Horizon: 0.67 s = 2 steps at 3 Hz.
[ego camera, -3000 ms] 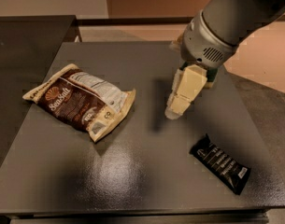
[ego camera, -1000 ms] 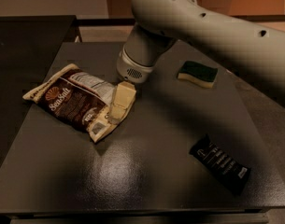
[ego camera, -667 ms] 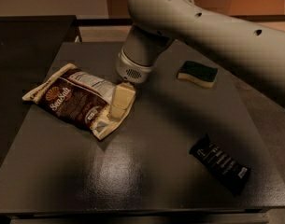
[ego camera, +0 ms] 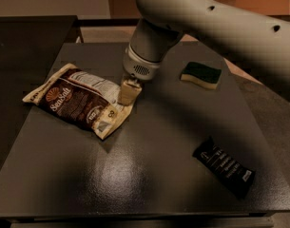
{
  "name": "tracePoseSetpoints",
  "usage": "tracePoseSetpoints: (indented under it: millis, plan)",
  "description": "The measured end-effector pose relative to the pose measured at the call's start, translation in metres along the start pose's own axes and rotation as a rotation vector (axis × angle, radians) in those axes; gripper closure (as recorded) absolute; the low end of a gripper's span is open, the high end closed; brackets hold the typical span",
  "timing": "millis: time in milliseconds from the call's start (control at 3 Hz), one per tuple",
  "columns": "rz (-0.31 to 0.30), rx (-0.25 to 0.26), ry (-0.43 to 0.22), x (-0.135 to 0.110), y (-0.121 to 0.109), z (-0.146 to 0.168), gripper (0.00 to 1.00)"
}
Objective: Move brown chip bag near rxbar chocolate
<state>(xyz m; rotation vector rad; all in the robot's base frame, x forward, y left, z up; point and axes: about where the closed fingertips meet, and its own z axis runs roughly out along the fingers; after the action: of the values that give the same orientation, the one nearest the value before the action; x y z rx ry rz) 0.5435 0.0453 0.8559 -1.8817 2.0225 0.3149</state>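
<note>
Your gripper (ego camera: 128, 93) is meeting the right edge of the crinkly brown chip bag (ego camera: 78, 101), clamped or not you cannot tell, bag lying left on the matte dark table (ego camera: 149, 175), slim flat rxbar chocolate (ego camera: 224, 166) lying well apart front-right, soft green-yellow sponge (ego camera: 200, 74) sitting behind.

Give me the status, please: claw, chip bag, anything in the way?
Claw down at right edge of chip bag. Bag lies far from chocolate bar. Sponge off the path.
</note>
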Motion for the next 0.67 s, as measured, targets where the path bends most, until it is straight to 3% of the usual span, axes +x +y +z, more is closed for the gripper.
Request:
tracePoseSetpoints:
  millis: [333,667]
  plan:
    - [0.003,0.019,0.001,0.009,-0.004,-0.011,0.87]
    - [-0.001,0.045,0.007,0.018,-0.005,-0.025,1.0]
